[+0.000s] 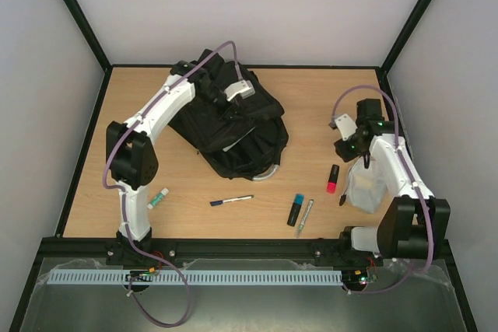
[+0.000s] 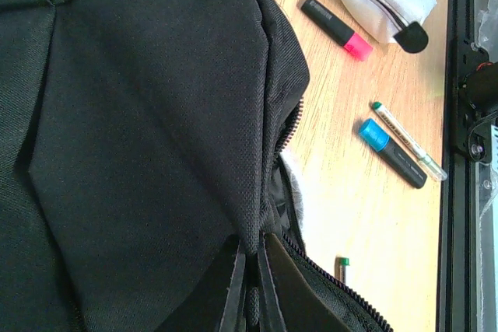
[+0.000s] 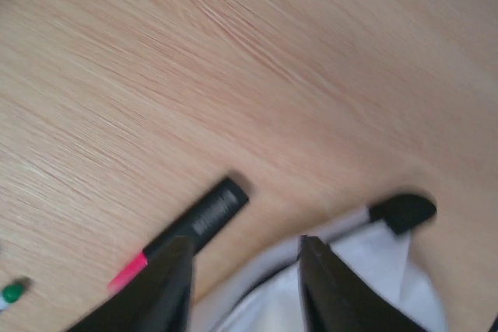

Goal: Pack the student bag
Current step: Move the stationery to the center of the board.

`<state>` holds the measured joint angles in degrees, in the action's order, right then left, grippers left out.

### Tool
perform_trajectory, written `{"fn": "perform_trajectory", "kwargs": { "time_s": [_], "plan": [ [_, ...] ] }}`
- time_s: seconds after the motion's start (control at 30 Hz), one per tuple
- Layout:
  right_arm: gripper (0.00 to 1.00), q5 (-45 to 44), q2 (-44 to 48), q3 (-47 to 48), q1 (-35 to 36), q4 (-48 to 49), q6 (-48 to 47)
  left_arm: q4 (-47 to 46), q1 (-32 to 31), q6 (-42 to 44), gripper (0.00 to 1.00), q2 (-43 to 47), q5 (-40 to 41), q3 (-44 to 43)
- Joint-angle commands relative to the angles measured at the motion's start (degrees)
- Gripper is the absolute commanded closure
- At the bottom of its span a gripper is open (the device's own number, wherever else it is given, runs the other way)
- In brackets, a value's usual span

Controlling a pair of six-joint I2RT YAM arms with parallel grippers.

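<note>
The student bag (image 1: 233, 134) is a big black backpack lying at the table's middle back. My left gripper (image 1: 231, 113) reaches over it and is shut on a fold of its black fabric beside the zip (image 2: 253, 270). The bag fills most of the left wrist view (image 2: 140, 130). My right gripper (image 1: 348, 153) hovers at the right of the table. In the right wrist view it (image 3: 245, 270) is open, well above the table behind a white pouch (image 3: 366, 277), with nothing gripped. A pink highlighter (image 3: 194, 227) lies beside its left finger.
The white pouch (image 1: 366, 190) lies near the right arm, with the pink highlighter (image 1: 332, 179) to its left. A blue highlighter (image 1: 296, 209), a silver pen (image 1: 305, 217), a dark pen (image 1: 232, 200) and a green-capped marker (image 1: 158, 198) lie along the front.
</note>
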<state>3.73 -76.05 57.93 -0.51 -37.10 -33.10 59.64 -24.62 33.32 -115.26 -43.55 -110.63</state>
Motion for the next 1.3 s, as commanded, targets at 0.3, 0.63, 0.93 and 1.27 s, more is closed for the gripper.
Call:
{"fn": "perform_trajectory", "kwargs": {
  "time_s": [0.3,0.63,0.93,1.27],
  "plan": [
    [0.31,-10.9,-4.42,3.41,-7.48,-18.53,11.59,-0.44,-1.39,0.16,0.93,3.58,0.45,1.32],
    [0.43,-10.76,-11.69,5.43,-7.4,-21.13,11.44,-0.33,-1.55,0.35,0.93,4.25,2.07,1.4],
    [0.49,-10.03,-16.91,3.76,-5.65,-20.91,13.48,0.05,-2.75,1.31,0.93,5.01,3.89,2.87],
    [0.85,-17.17,-22.76,6.22,-3.7,-16.82,13.45,0.2,-2.98,1.4,0.93,4.87,4.34,2.79]
  ]
}}
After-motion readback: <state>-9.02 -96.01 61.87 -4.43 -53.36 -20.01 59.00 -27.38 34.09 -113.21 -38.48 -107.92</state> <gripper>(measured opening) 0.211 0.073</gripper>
